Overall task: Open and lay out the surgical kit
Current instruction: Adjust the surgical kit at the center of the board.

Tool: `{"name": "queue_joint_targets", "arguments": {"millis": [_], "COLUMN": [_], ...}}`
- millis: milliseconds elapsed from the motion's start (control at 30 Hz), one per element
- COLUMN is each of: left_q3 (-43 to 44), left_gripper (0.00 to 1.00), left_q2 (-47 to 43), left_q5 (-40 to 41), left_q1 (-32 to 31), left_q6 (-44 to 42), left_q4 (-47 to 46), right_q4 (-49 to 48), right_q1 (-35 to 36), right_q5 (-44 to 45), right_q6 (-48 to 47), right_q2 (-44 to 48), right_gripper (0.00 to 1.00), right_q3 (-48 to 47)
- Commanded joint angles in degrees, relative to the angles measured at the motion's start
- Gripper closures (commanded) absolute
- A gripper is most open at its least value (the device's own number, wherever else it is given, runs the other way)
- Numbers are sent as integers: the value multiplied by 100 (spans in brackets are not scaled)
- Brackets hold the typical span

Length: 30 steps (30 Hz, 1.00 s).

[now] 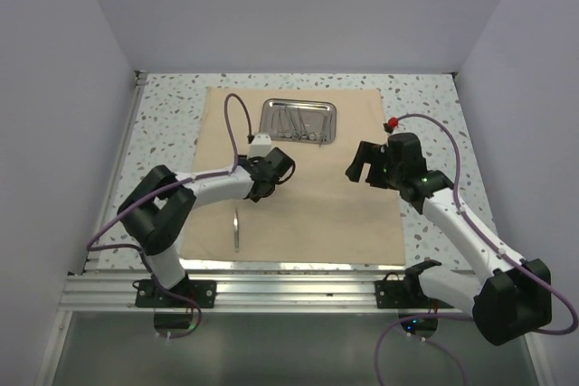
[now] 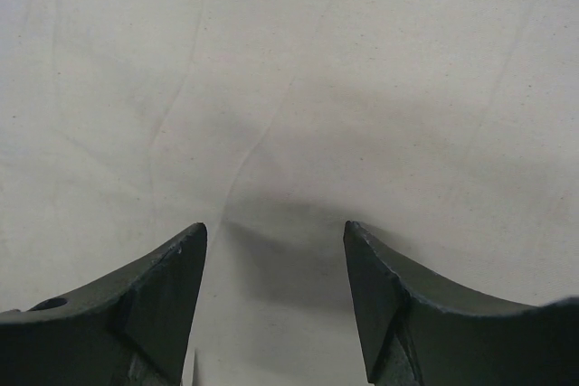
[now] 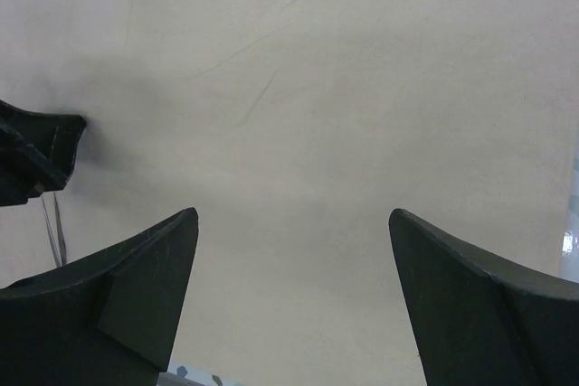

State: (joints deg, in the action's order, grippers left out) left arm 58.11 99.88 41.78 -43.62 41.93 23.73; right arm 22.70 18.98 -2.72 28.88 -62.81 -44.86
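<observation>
Cloth wrap [image 1: 312,201] lies flat on surface [image 1: 172,133]. I see steel tray [image 1: 299,121] toward far edge, slim metal instrument [image 1: 236,229] by near edge. Left tool [image 2: 274,246] and right tool [image 3: 294,214] both apart.

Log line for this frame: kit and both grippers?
cloth wrap: spread flat; steel tray: far edge, instruments inside; loose instrument: on cloth, near edge; left gripper: open, empty; right gripper: open, empty

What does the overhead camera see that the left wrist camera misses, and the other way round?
Only overhead: the tray of tools, the left arm, the right arm and the table. Only left wrist: the left jaws close up, standing open, and fine creases in the fabric. Both: the cloth and a lone tool, just its tip in the wrist view.
</observation>
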Motion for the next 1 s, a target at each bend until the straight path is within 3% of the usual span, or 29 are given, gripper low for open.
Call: {"name": "queue_joint_targets", "arguments": {"millis": [0, 300, 600, 700, 833, 967], "left_q3": [-133, -1528, -1635, -1890, -1506, -619], "left_gripper": [34, 35, 34, 34, 34, 31], "left_q2": [6, 40, 85, -247, -451, -381], "left_q5": [-117, -969, -1224, -1531, -1340, -358], "left_q1": [108, 55, -631, -692, -789, -780], "left_q6": [-133, 648, 1299, 1275, 1318, 1098], "left_q4": [-781, -764, 474, 354, 799, 1430], "right_q4": [-81, -64, -2, 7, -11, -11], "right_q1": [18, 9, 9, 18, 18, 18], "right_q5": [-36, -18, 26, 35, 26, -18], "right_q6": [-50, -67, -76, -85, -85, -76], "right_q2": [146, 163, 198, 207, 181, 163], "right_gripper": [9, 9, 9, 9, 8, 8], "right_q3": [13, 13, -5, -14, -14, -14]}}
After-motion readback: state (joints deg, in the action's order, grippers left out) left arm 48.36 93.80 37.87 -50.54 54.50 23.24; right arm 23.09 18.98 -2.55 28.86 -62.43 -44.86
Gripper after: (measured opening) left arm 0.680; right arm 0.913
